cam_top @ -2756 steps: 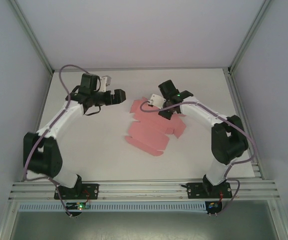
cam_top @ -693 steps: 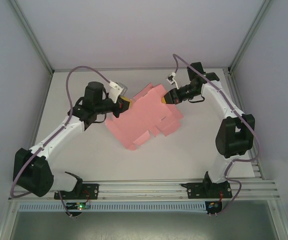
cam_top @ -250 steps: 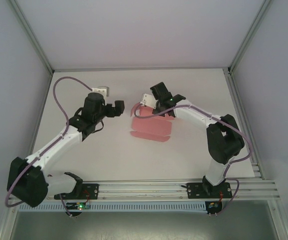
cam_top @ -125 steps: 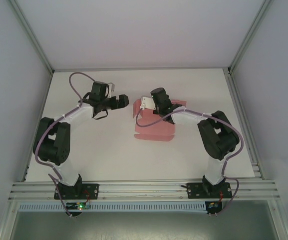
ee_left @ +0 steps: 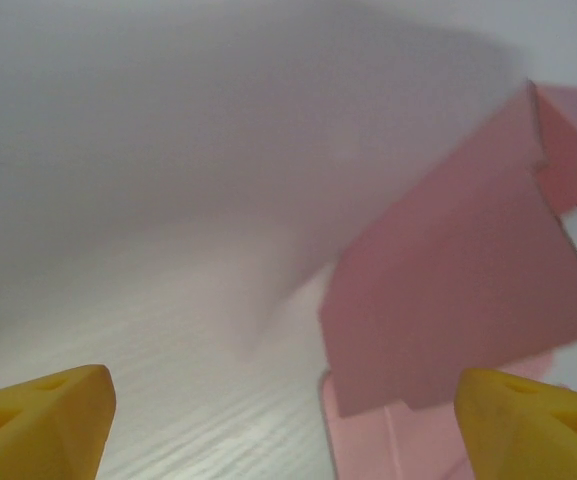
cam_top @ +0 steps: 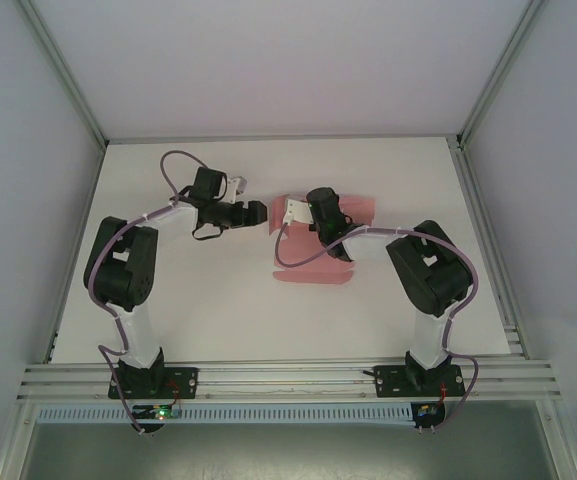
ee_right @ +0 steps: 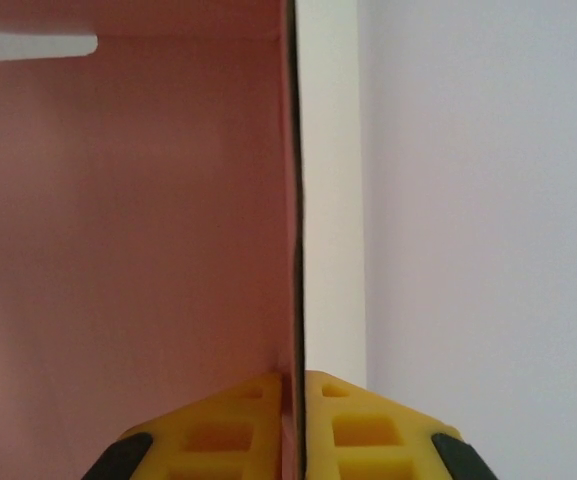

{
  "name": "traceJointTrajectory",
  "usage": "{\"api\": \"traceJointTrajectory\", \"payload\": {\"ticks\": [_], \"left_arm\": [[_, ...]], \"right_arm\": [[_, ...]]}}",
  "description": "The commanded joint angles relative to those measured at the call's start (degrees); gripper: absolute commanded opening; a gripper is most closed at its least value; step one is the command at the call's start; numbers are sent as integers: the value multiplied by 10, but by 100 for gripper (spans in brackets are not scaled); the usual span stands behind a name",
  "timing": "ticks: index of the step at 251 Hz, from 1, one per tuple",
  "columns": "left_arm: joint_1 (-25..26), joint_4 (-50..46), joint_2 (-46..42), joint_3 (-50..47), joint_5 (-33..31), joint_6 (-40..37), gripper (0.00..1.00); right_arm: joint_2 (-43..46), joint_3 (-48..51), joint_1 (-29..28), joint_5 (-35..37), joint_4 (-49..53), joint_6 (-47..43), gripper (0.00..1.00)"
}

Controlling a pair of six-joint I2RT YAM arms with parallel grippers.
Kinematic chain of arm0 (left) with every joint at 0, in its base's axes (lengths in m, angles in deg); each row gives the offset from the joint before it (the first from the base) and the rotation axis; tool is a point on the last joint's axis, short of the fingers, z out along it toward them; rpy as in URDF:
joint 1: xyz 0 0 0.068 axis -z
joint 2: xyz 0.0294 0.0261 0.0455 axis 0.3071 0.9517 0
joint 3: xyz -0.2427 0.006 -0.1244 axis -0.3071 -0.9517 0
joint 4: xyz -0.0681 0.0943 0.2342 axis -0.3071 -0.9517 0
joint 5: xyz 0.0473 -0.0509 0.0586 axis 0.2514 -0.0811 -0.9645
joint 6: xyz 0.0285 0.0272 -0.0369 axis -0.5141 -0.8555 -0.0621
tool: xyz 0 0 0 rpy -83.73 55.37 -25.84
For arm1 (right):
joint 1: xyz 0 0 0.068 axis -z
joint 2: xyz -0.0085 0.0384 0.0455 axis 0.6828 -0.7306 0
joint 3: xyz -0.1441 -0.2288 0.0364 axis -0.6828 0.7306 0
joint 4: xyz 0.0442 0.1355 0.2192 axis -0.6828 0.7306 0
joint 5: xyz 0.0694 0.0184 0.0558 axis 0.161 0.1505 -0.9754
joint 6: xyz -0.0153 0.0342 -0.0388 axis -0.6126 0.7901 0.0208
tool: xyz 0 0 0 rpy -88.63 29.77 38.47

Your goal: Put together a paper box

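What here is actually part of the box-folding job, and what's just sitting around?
Job: pink paper box; right jaws, shut on its edge; left jaws, open beside it.
Just there: white table; metal rail.

Top view looked steeply down from the near edge over the whole worktop [cam_top: 198, 320]; both wrist views faced the paper box [cam_top: 318, 270] at close range.

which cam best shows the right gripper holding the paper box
Right wrist: the right gripper is shut on the paper box, thin card edge-on between its yellow fingers. Top external gives the box's outline, but the arm covers the pinch. Left wrist shows a raised pink panel.
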Motion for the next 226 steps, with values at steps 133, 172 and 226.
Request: {"api": "traceJointTrajectory", "payload": {"ticks": [133, 172, 226], "left_arm": [[81, -46, -67, -37, 52, -85, 74], [73, -63, -145, -86, -19, -80, 85], [67, 2, -169, -108, -77, -51, 90]], "right_arm": [[82, 77, -15, -31, 33, 55, 11], [105, 91, -17, -45, 34, 52, 12], [122, 85, -18, -72, 77, 60, 13]]}}
